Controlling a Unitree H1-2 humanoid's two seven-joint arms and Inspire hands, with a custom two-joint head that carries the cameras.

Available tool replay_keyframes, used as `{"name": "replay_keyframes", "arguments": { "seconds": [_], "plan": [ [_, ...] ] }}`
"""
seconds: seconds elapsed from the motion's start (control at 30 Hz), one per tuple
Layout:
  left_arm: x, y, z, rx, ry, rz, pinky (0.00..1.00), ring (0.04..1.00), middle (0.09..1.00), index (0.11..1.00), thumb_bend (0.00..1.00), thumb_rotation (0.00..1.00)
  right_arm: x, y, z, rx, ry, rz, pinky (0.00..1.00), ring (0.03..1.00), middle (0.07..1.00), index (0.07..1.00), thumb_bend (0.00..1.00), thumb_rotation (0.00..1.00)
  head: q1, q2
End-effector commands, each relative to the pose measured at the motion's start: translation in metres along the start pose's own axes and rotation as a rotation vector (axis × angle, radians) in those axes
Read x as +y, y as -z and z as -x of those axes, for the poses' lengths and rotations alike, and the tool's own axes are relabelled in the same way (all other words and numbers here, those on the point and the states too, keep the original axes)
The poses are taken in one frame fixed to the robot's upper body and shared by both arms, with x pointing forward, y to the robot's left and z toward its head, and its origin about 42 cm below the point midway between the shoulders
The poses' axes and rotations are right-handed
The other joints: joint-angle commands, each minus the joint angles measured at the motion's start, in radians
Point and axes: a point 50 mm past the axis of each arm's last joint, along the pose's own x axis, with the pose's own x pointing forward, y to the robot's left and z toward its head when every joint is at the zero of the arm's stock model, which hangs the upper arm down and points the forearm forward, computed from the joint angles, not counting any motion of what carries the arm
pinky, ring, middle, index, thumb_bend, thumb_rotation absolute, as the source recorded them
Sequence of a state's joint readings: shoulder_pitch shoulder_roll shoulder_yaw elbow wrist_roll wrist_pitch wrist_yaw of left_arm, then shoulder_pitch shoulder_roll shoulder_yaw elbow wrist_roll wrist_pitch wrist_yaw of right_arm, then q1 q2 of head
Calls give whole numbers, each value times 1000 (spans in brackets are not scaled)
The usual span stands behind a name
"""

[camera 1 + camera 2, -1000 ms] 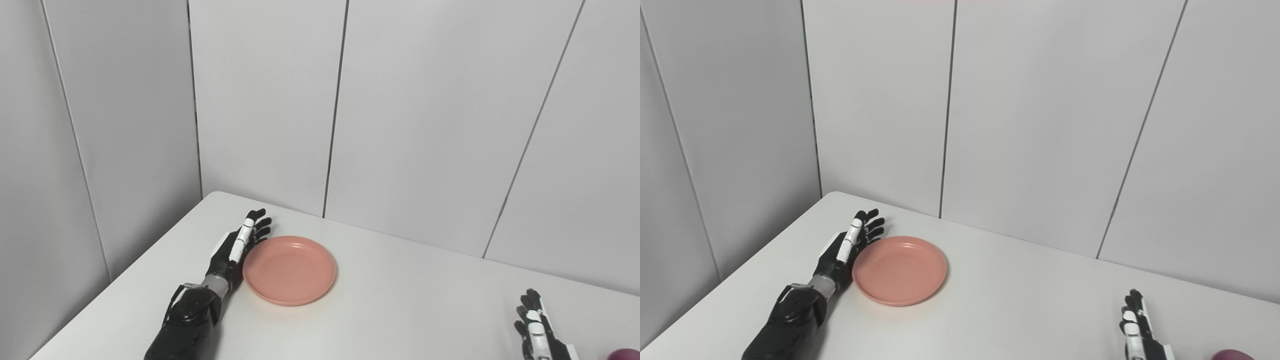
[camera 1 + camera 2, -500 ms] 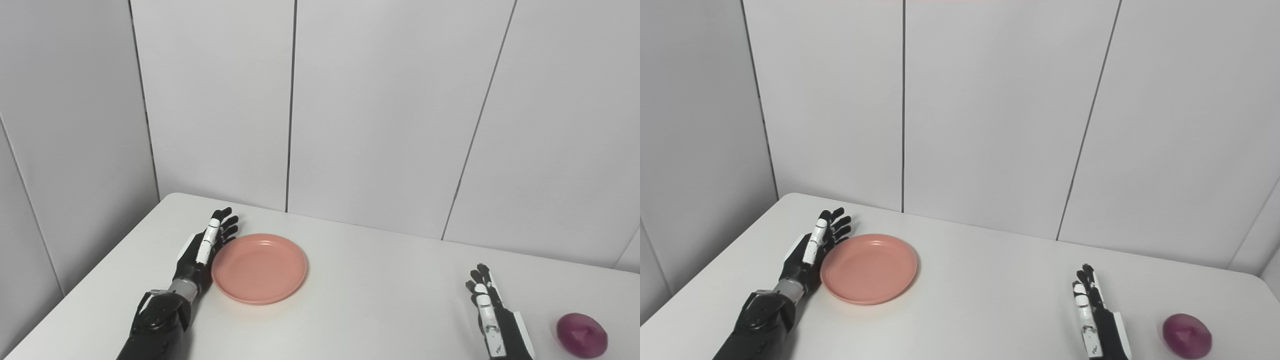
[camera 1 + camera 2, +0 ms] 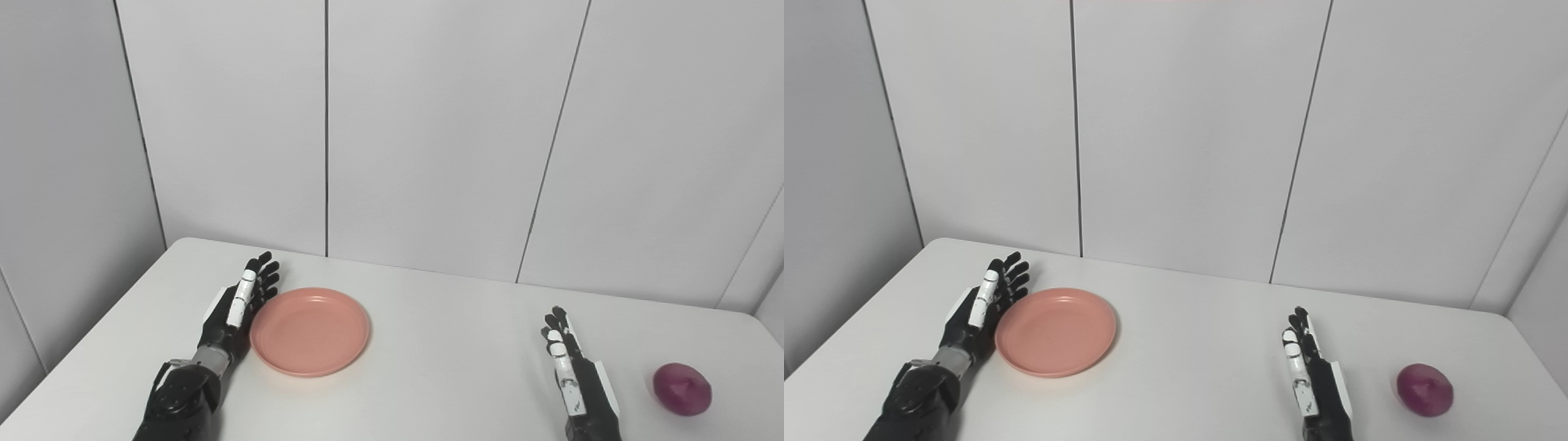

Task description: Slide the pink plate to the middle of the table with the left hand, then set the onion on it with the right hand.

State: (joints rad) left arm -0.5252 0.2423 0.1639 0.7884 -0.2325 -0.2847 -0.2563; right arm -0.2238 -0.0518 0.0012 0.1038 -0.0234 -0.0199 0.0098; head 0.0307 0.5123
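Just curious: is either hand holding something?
No. The left hand rests on its edge, open beside the plate; the right hand is open, apart from the onion.

The white table has a smooth, plain top with rounded far corners, and its back edge runs close along the grey panelled wall. A pink plate lies flat on the left part of it, shallow, round and with nothing in it. The left hand is set edge-down on the tabletop just left of the plate, fingers straight and pressed against its rim. Well to the right of the plate the right hand lies on the surface with fingers extended. Further right of the plate, beyond that hand and apart from it, a purple onion sits near the table's right edge.
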Motion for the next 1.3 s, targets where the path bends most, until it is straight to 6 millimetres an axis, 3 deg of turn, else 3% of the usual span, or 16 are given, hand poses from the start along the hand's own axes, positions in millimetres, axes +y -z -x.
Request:
{"name": "replay_keyframes", "arguments": {
  "seconds": [0.0, 0.7, 1.27],
  "plan": [
    [-12, -1, -1, -16, 31, 17, 947, 956, 952, 955, 659, 1000, 4, -24, -18, -108, -2, -6, 1000, 968, 969, 983, 587, 970, -5, 0],
    [-48, 5, 4, 11, 77, 0, 939, 951, 947, 947, 722, 1000, 3, -25, -23, -113, 5, 10, 1000, 973, 974, 981, 622, 973, -1, -1],
    [-86, 6, 9, 49, 137, -12, 929, 945, 946, 952, 702, 1000, 3, -28, -24, -117, 13, 0, 1000, 967, 961, 976, 609, 962, 3, 7]
  ]
}}
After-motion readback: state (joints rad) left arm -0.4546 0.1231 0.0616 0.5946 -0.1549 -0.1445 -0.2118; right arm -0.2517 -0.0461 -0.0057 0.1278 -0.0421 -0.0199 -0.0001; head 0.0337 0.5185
